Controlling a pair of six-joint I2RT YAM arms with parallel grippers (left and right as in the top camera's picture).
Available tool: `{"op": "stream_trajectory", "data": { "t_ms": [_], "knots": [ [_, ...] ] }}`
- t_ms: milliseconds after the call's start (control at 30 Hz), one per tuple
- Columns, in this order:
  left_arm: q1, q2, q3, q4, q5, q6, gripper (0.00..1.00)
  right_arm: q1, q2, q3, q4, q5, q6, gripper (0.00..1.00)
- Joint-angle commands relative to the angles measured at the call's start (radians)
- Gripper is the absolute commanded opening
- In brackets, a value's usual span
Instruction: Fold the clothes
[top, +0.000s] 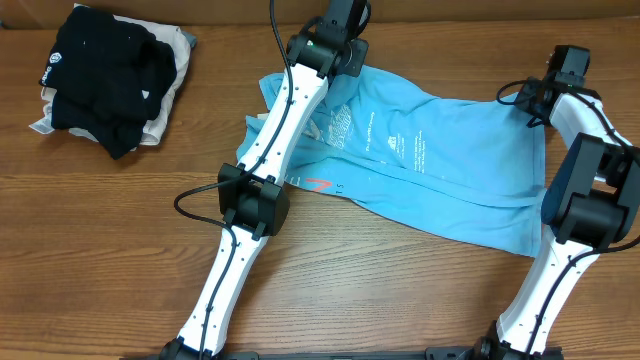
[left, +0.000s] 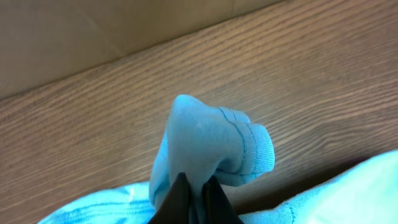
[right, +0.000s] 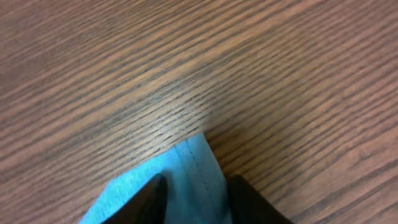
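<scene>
The light sky-blue T-shirt (top: 450, 160) lies spread on the wooden table, with white lettering and a red mark near its left side. My left gripper (top: 343, 52) is at the shirt's far left edge. In the left wrist view it (left: 196, 186) is shut on a bunched, stitched fold of the shirt (left: 205, 134), lifted off the table. My right gripper (top: 537, 100) is at the shirt's far right corner. In the right wrist view its fingers (right: 198, 186) stand apart, with the flat hemmed corner of the shirt (right: 186, 165) lying between them.
A black garment (top: 105, 70) with a small white logo lies heaped on a cream cloth (top: 177, 85) at the far left of the table. A brown wall runs along the table's far edge (left: 56, 43).
</scene>
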Motion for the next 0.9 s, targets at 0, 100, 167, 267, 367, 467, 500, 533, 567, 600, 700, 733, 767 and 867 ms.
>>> {"op": "stream_trajectory", "data": {
  "t_ms": [0, 100, 167, 267, 367, 467, 500, 533, 567, 600, 700, 733, 767, 867],
  "knots": [
    [0.007, -0.041, 0.026, -0.012, -0.038, -0.009, 0.04, 0.003, 0.042, 0.006, -0.003, -0.010, 0.000, 0.34],
    [0.014, -0.041, 0.026, -0.022, -0.057, -0.009, 0.04, 0.003, 0.038, 0.025, -0.023, -0.010, 0.000, 0.18],
    [0.020, -0.041, 0.026, -0.027, -0.058, -0.009, 0.04, 0.003, 0.032, 0.037, -0.042, -0.010, 0.000, 0.04],
    [0.031, -0.042, 0.026, -0.027, -0.058, -0.010, 0.04, 0.003, 0.020, 0.049, -0.061, -0.010, 0.000, 0.04],
    [0.041, -0.050, 0.026, -0.027, -0.058, -0.010, 0.04, 0.002, -0.008, 0.050, -0.072, -0.010, 0.000, 0.04],
    [0.050, -0.065, 0.028, -0.032, -0.059, -0.009, 0.04, 0.002, -0.052, 0.050, -0.093, -0.010, 0.000, 0.04],
    [0.055, -0.074, 0.028, -0.037, -0.059, -0.009, 0.04, 0.002, -0.071, 0.050, -0.106, -0.010, 0.000, 0.04],
    [0.060, -0.082, 0.028, -0.041, -0.058, -0.009, 0.04, 0.002, -0.093, 0.050, -0.122, -0.010, -0.005, 0.04],
    [0.066, -0.090, 0.028, -0.045, -0.058, -0.010, 0.04, 0.001, -0.117, 0.050, -0.145, -0.007, -0.008, 0.04],
    [0.072, -0.098, 0.028, -0.049, -0.057, -0.010, 0.04, -0.003, -0.148, 0.050, -0.176, -0.003, -0.005, 0.04],
    [0.083, -0.121, 0.028, -0.061, -0.051, -0.018, 0.04, -0.014, -0.222, 0.050, -0.274, -0.022, 0.048, 0.04],
    [0.084, -0.129, 0.028, -0.069, -0.050, -0.018, 0.04, -0.017, -0.245, 0.050, -0.310, -0.037, 0.062, 0.04],
    [0.086, -0.135, 0.028, -0.079, -0.050, -0.017, 0.04, -0.021, -0.269, 0.050, -0.353, -0.061, 0.068, 0.04],
    [0.086, -0.151, 0.028, -0.132, -0.050, -0.017, 0.04, -0.029, -0.316, 0.050, -0.462, -0.119, 0.089, 0.04]
  ]
}}
